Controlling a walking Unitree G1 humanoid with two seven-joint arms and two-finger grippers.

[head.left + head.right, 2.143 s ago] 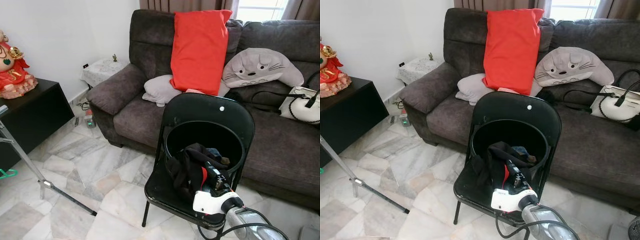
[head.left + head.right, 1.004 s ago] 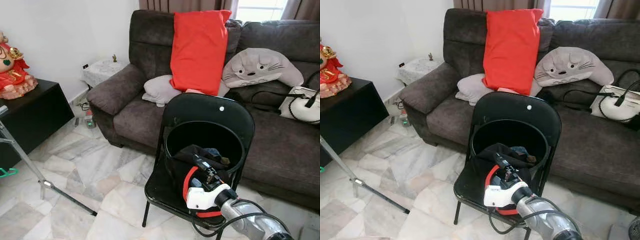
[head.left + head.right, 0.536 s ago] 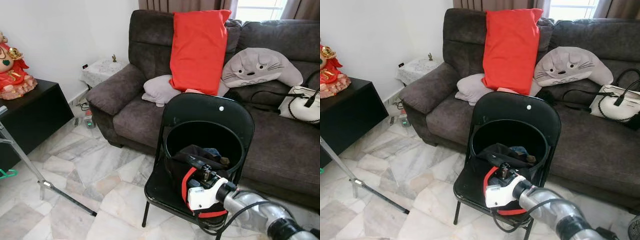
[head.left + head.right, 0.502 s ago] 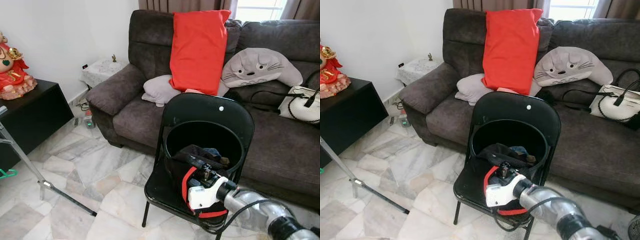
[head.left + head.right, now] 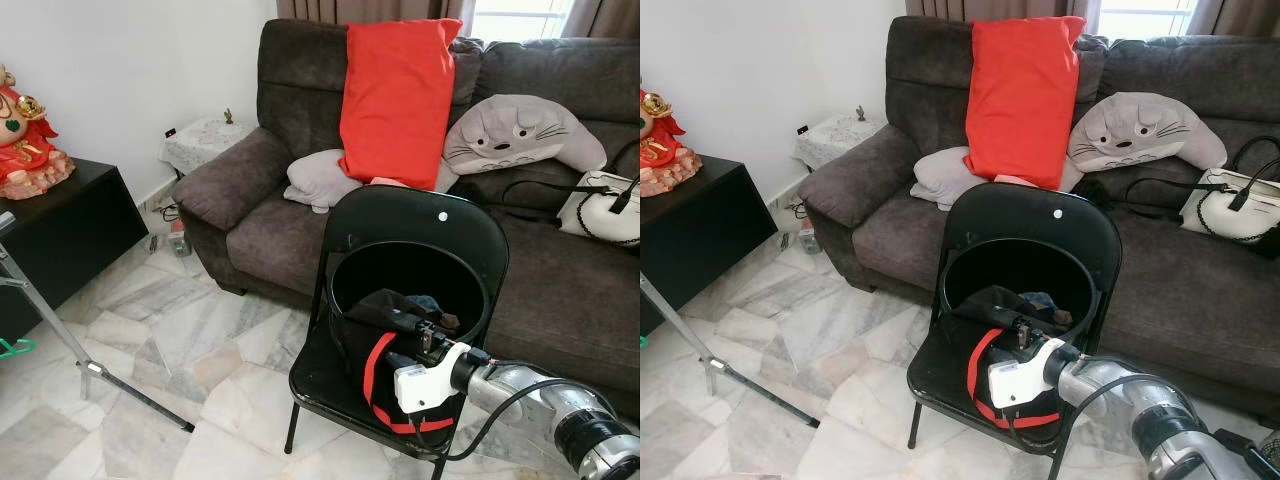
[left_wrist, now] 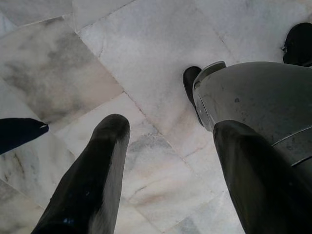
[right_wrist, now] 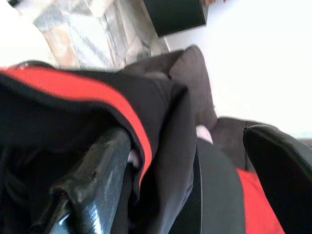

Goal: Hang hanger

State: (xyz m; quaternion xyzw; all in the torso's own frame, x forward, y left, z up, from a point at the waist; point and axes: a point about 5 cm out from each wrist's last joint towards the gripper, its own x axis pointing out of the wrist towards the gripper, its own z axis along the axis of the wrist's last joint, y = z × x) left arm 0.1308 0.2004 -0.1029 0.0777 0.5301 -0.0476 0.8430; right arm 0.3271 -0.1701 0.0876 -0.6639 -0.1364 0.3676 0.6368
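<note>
- A black folding chair [image 5: 420, 230] stands on the marble floor [image 5: 180, 330] in front of a dark grey sofa [image 5: 560, 300].
- A round black basket [image 5: 405, 265] sits on the chair seat, against the backrest.
- A black garment with red stripes [image 5: 372, 355] spills out of the basket over its front rim and hangs down to the seat.
- The right claw [image 5: 428, 335] reaches in from the lower right, its white wrist housing just in front of the basket.
- In the right wrist view, 1 of its fingers [image 7: 92, 180] lies against the garment [image 7: 97, 122], with folds of the cloth between the 2 fingers, which stand apart; whether they actually pinch the cloth cannot be told.
- No hanger can be made out among the cloth, so its place cannot be told.
- The left claw [image 6: 165, 165] hangs by the robot's side above the marble floor [image 6: 136, 53], its 2 fingers spread apart with nothing between them.
- On the sofa lie a red cushion [image 5: 400, 95], a grey cushion [image 5: 320, 180], a grey character-face cushion [image 5: 525, 135] and a white handbag [image 5: 600, 205].
- A black cabinet [image 5: 60, 235] stands at the left, with a red figurine [image 5: 25, 135] on top.
- A metal stand leg [image 5: 60, 330] slants across the floor near the cabinet.
</note>
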